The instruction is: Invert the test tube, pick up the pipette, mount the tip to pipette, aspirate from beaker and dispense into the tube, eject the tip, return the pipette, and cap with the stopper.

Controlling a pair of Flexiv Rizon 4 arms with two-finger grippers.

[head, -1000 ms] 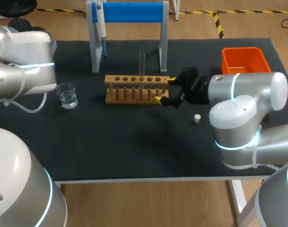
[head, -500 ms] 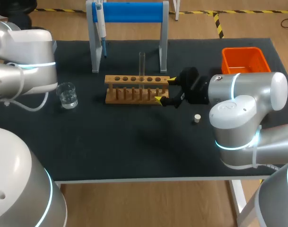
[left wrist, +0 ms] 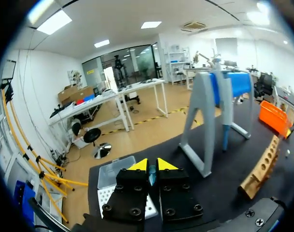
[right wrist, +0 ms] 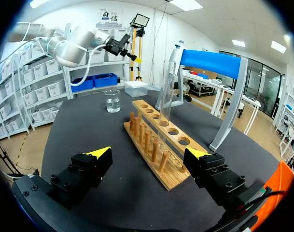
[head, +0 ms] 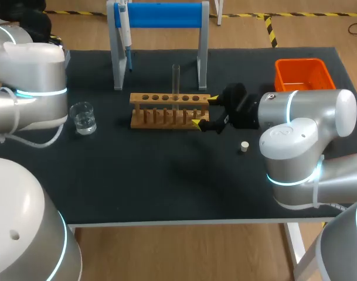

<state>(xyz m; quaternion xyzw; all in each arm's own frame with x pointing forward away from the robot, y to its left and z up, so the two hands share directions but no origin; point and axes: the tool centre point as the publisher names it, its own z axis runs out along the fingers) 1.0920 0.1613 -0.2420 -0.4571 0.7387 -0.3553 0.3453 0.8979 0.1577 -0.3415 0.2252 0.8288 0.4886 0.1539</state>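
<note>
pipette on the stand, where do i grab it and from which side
Grip the pipette by its upper handle, likely just under the blue bar it hangs from. It hangs upright, narrow end down, close beside the stand's left leg, so come in level from the table's near side, then lift to unhook.

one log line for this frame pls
left gripper shut, holding something small | right gripper open at rack end | tube upright in rack | pipette on stand | stopper on table

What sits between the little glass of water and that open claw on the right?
The wooden rack, with one test tube standing upright in it, fills the stretch from beaker to right gripper; the head view shows it.
</note>
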